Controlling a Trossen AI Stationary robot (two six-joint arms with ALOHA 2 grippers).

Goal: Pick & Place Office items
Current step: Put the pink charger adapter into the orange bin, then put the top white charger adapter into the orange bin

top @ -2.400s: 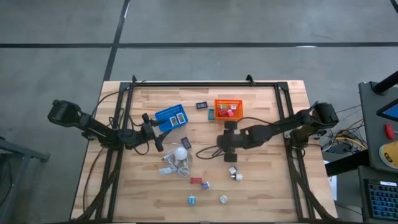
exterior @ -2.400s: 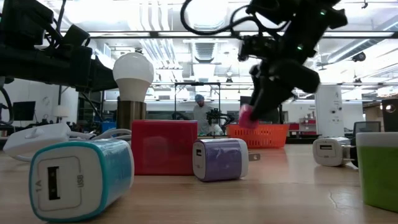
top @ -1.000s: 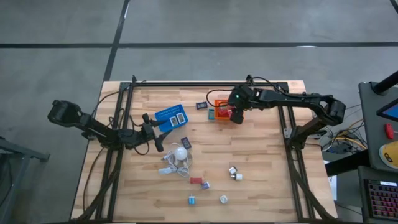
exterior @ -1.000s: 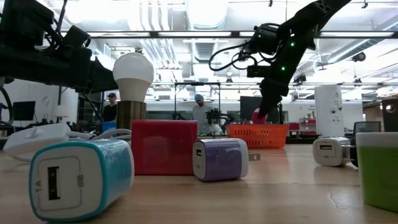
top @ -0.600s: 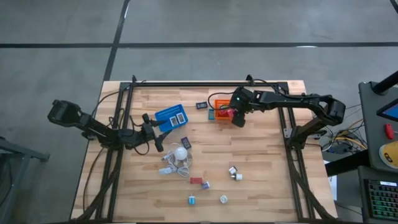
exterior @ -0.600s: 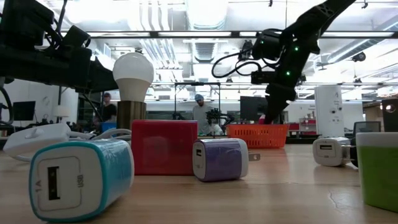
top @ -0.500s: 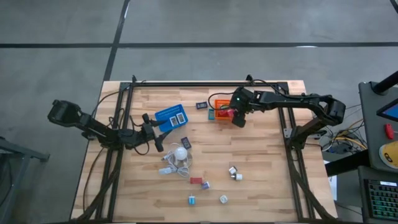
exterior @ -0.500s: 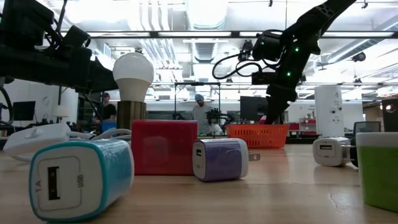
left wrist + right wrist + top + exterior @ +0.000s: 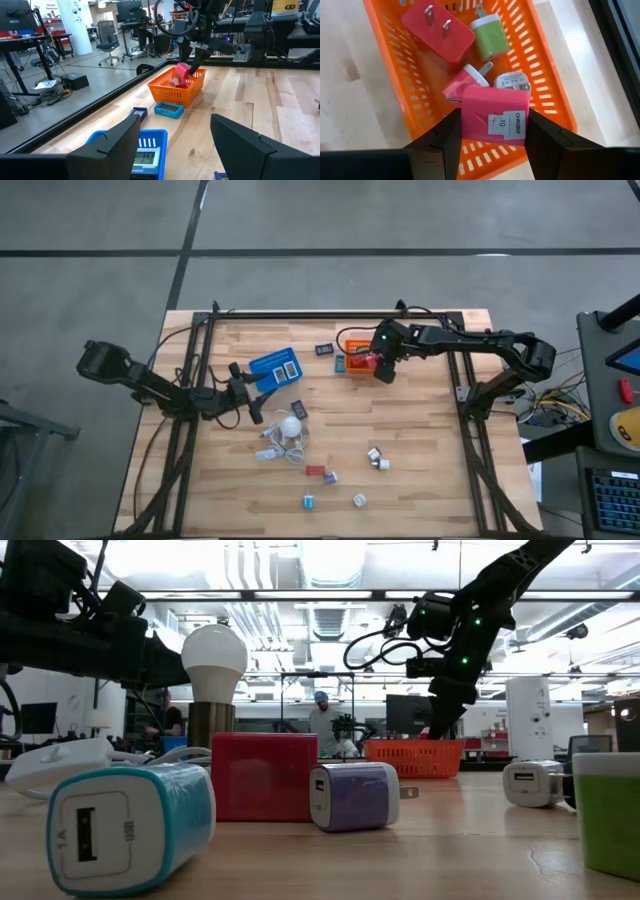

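While your right hand hangs over the orange basket at about one o'clock on the worktop, it is clenched on a pink charger block with a white label, held just above the basket's contents. Under it in the basket you have a red charger with its two prongs up, a green charger, a white plug and another pink piece. From the low view you can see the same arm coming down to the basket at the far side, with the pink block showing only as a sliver at the basket's rim. Your left hand waits near nine o'clock with its fingers spread and nothing between them, just beside the blue basket, which carries two white rectangles with grey display faces. Between the two baskets you have a small dark rectangle and a bluish flat piece touching the orange basket's left side. Toward six o'clock the loose items lie well apart from both hands: a red block, a purple cube, a teal charger, a green-and-white cube and two white cubes. The white bulb with its cord sits near the centre, with another dark rectangle just beside it.
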